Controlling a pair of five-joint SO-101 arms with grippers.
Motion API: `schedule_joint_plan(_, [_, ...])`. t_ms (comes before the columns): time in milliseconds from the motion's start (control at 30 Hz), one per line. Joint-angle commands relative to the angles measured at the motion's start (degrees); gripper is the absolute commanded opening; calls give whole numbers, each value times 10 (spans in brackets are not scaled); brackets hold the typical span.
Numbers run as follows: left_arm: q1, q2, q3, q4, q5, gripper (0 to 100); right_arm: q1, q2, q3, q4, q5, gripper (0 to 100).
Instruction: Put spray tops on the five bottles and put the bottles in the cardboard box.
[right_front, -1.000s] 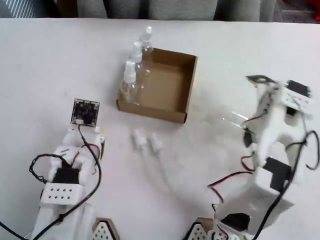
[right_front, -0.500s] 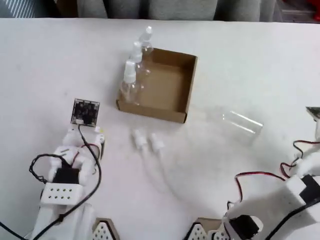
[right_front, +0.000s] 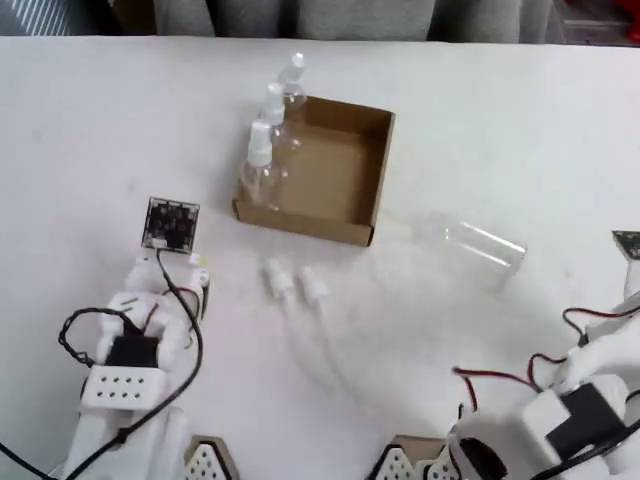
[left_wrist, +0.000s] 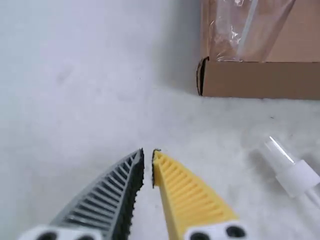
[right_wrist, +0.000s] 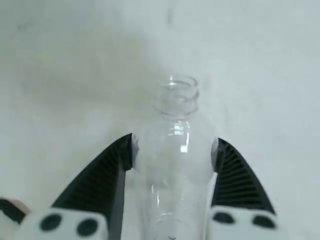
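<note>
Right gripper (right_wrist: 174, 142): clamped on an uncapped bottle (right_wrist: 176, 115). One black finger sits on each shoulder. The open neck sticks out past the tips, and the body runs back between the fingers. In the high view the right arm (right_front: 575, 425) sits at the 5 o'clock corner of the table (right_front: 100, 120).

Left gripper (left_wrist: 148, 152): closed on nothing, grey and yellow tips almost meeting, low over the table. The left arm (right_front: 135, 340) is at 7 o'clock of the table, 8 o'clock of the cardboard box (right_front: 385, 160).

The box is mid-table, open side up. Three capped bottles (right_front: 260, 165) stand in a row along its 9 o'clock wall. The left wrist view shows the nearest one inside the wall.

A loose bottle (right_front: 485, 245), also uncapped, lies on its side at 4 o'clock of the box, not touching it. It is at 11 o'clock of the right arm, well apart.

Two spray tops (right_front: 280, 278) lie side by side at 6 o'clock of the box, near it, and at 3 o'clock of the left arm's wrist.
</note>
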Motion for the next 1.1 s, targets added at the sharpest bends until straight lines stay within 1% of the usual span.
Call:
schedule_joint_plan(0, [7, -15, -13, 3, 1, 57, 0, -48, 36, -98, -58, 115])
schedule_joint_plan(133, [7, -15, -13, 4, 1, 57, -6, -34, 62, -167, -61, 117])
schedule_joint_plan(200, [7, -15, -13, 4, 1, 57, -8, -22, 62, -168, -36, 129])
schedule_joint_plan(267, [7, -15, -13, 4, 1, 57, -17, -10, 62, -167, -9, 181])
schedule_joint_plan(367, [7, -15, -13, 4, 1, 57, -22, 11, 60, -168, -4, 252])
schedule_joint_plan(633, [7, -15, -13, 5, 1, 57, -41, 15, 33, -165, -6, 255])
schedule_joint_plan(900, [7, -15, -13, 5, 0, 57, -29, 11, -71, -50, -3, 255])
schedule_joint_plan(1067, [7, -15, -13, 5, 0, 57, -14, 11, -122, 47, -3, 255])
